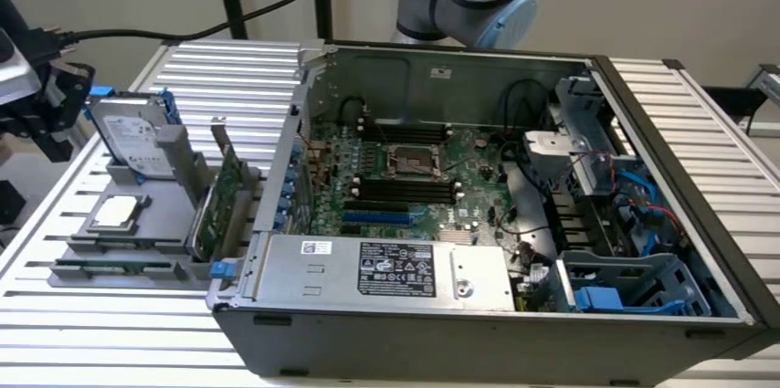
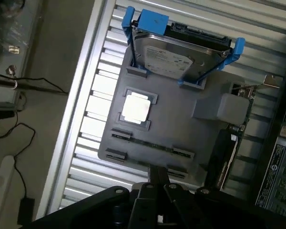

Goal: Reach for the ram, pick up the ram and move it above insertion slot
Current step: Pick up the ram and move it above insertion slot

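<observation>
The ram (image 2: 148, 144) sits in the gray holder's (image 2: 181, 126) clips on the tabletop (image 2: 93, 93), untouched. The pincer (image 2: 158, 172) hovers near it, narrow, holding nothing. Lowered like this, it would likely jab the thin strip instead of straddling it; skewed, it could catch the clips.

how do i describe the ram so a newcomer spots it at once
Left of the open computer case in the exterior view sits a grey tray. The ram is the thin green strip along the tray's edge nearest that camera, slimmer than the square silver chip, blue-framed hard drive and wide upright card.
</observation>
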`<state>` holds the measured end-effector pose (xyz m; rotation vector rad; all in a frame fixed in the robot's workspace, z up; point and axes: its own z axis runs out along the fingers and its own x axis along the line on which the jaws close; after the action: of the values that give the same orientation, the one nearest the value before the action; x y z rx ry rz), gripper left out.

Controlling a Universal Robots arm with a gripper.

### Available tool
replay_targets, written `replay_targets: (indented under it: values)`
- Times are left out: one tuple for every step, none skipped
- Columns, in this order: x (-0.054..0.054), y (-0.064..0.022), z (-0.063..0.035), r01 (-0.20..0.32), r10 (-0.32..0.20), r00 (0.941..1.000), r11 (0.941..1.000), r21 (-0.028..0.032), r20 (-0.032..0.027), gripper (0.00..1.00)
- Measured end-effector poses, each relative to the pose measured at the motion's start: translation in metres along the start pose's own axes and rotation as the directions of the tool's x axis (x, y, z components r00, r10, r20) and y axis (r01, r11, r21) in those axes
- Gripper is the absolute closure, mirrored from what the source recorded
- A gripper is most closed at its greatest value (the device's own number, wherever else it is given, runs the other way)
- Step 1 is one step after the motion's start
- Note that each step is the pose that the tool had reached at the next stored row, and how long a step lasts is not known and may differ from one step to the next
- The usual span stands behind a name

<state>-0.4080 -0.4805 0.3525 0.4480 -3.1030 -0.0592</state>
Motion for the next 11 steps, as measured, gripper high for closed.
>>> replay_targets:
  values:
    - [0.0000,0.0000,0.0000,0.019,-0.019,0.9998,0.9998,0.0000,-0.0007,0.89]
    - [0.0000,0.0000,0.0000,0.036,-0.036,0.9993,0.9993,0.0000,-0.0014,0.89]
    - [0.0000,0.0000,0.0000,0.054,-0.054,0.9985,0.9985,0.0000,-0.0021,0.89]
    - [0.0000,0.0000,0.0001,0.073,-0.073,0.9973,0.9973,-0.0001,-0.0028,0.89]
    - [0.0000,0.0000,0.0000,0.091,-0.091,0.9959,0.9959,-0.0001,-0.0035,0.89]
    - [0.0000,0.0000,0.0000,0.109,-0.109,0.9941,0.9941,-0.0002,-0.0043,0.89]
    - [0.0000,0.0000,0.0001,0.127,-0.127,0.9919,0.9920,-0.0002,-0.0049,0.89]
    - [0.0000,0.0000,0.0001,0.144,-0.144,0.9895,0.9895,-0.0004,-0.0055,0.89]
    - [0.0000,0.0000,0.0001,0.162,-0.162,0.9868,0.9868,-0.0004,-0.0062,0.89]
    - [0.0000,0.0000,0.0002,0.180,-0.180,0.9837,0.9837,-0.0006,-0.0069,0.89]
    - [0.0000,0.0000,0.0001,0.198,-0.198,0.9802,0.9802,-0.0007,-0.0076,0.89]
